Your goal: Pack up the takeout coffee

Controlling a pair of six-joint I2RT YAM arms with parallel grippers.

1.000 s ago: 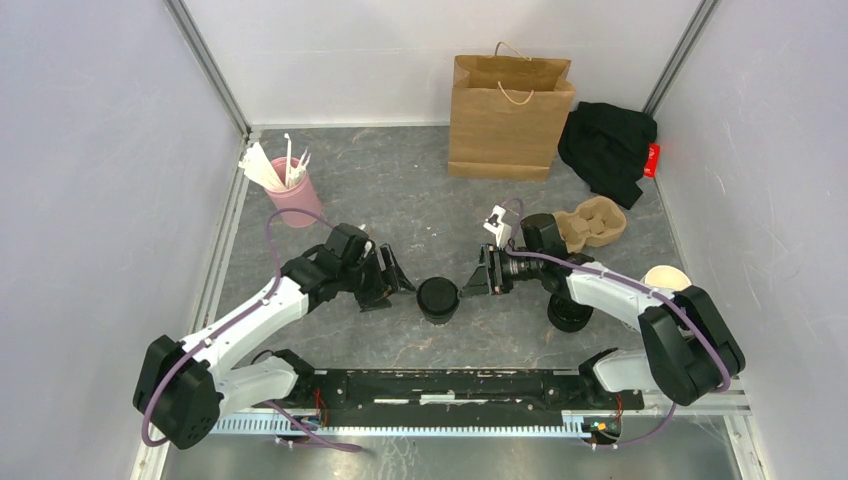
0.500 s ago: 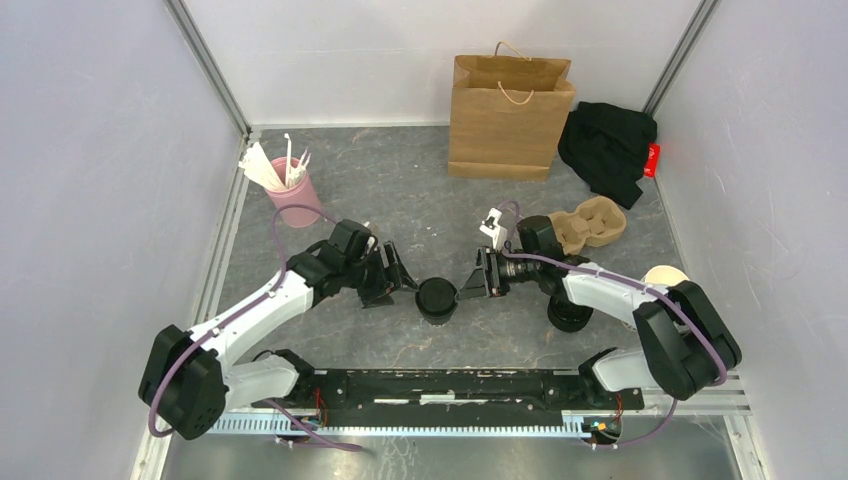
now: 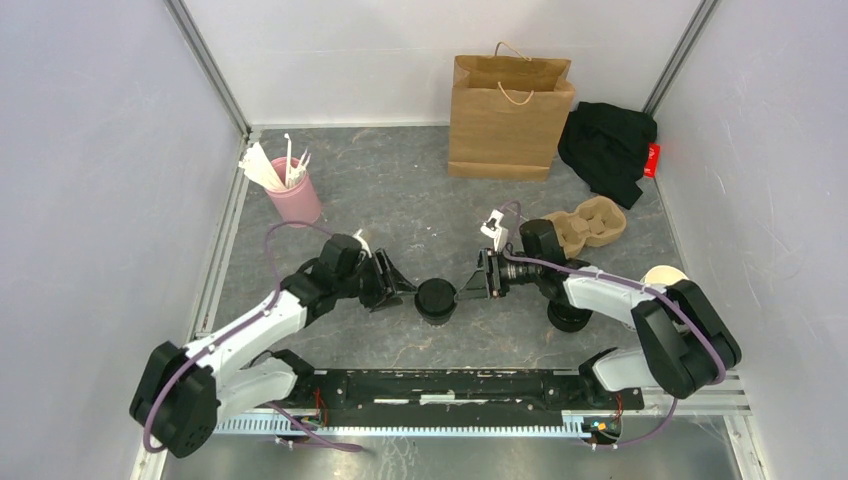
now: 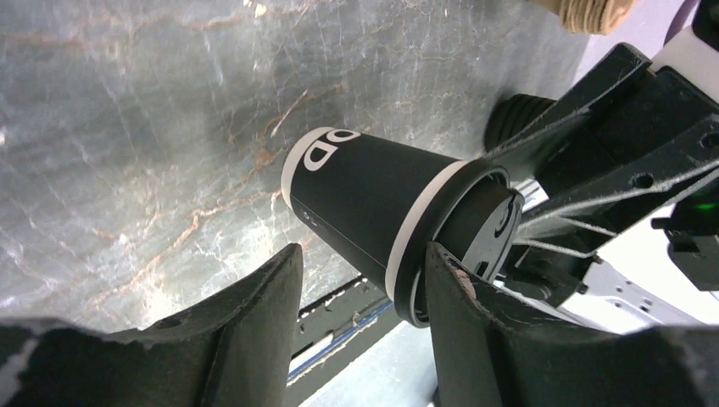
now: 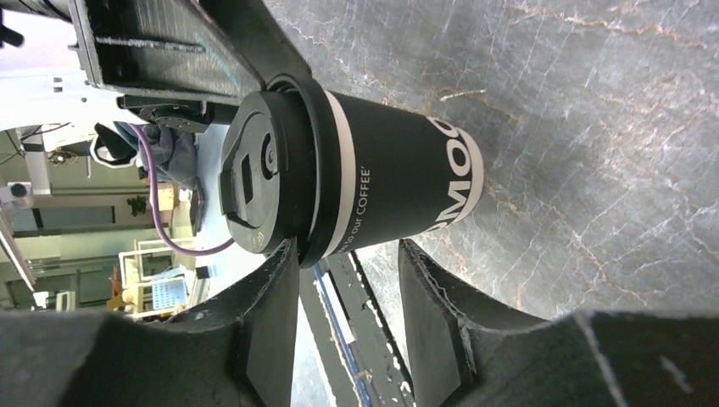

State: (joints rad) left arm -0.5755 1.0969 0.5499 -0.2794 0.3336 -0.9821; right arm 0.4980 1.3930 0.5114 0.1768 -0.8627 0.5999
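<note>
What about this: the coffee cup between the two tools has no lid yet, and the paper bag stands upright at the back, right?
No: the coffee cup wears its black lid, as the right wrist view shows. The rest is right.

Brown paper bag (image 3: 510, 115), black cloth (image 3: 606, 148), pink cup of utensils (image 3: 296, 198), cardboard cup carrier (image 3: 594, 222)

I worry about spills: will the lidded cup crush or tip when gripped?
The cup looks like paper, so a hard squeeze probably dents it. Its base is narrower than its top, so a high push may tip it.
</note>
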